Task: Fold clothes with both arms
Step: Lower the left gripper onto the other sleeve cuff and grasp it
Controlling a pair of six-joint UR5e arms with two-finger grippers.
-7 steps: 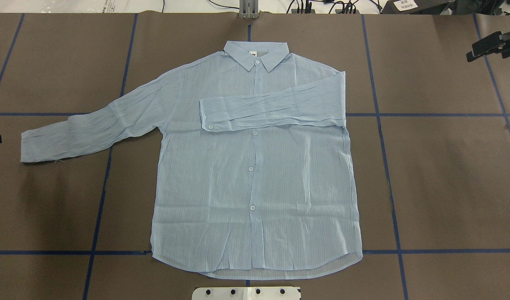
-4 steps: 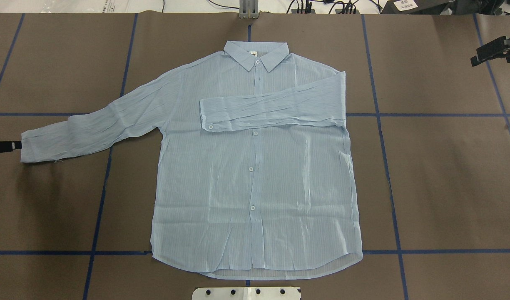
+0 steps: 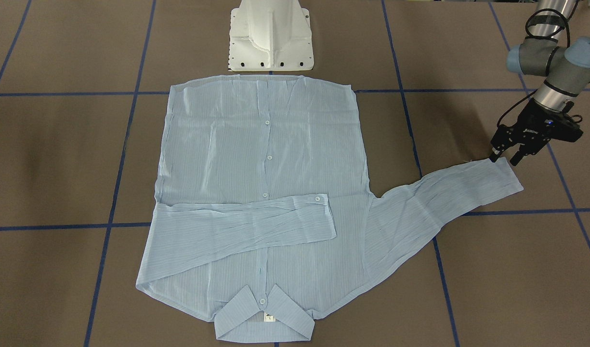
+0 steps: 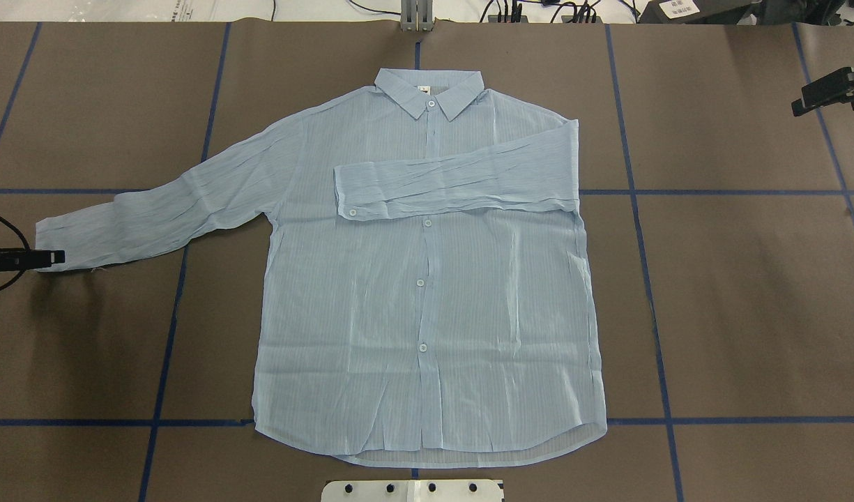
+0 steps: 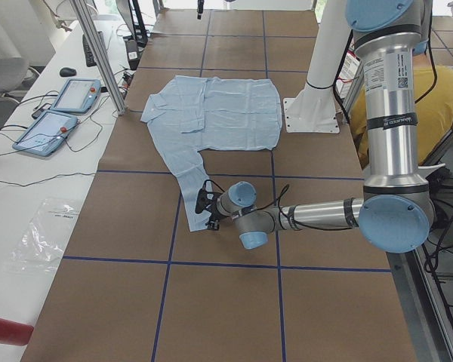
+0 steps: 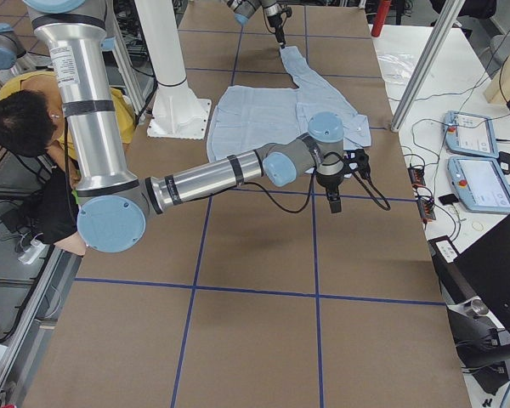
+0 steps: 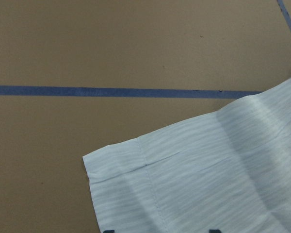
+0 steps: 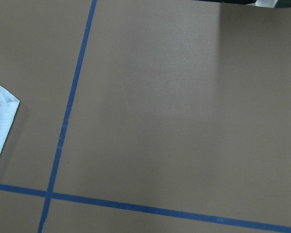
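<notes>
Tabletop (image 4: 747,314): brown paper with a blue tape grid. The shirt (image 4: 427,314) lies flat on its middle, buttoned and front up. Its collar (image 4: 430,87) points at the far edge and its hem sits just short of the near edge, by the robot's base.

My left arm (image 5: 317,213) reaches low along the left side of the tabletop. My right arm (image 6: 204,178) is stretched out towards the far right corner, well apart from the cloth.

The folded sleeve (image 4: 461,181), on my right side, already lies across the chest. The other sleeve (image 4: 155,216) is not folded and runs out flat towards the left edge.

The left gripper (image 3: 504,160) is down at the end of that sleeve. Its jaws stand apart with nothing pinched, at the corner of the cuff (image 7: 136,165). In the wrist view the cuff lies flat on the paper in front of the fingers.

The right gripper (image 4: 817,97) hangs over bare paper. It is wide open.

My read is that the step in hand is the second sleeve fold, at the reach-for-the-cuff stage. About a quarter of the task is done.

The next move calls for:
- getting one jaw under the thin cuff edge without pushing it into a ruck;
- closing on a single layer;
- lifting and carrying the sleeve across the chest to lie over or beside the first one.

The fabric looks light and will probably drag or crease if I pull it low.
</notes>
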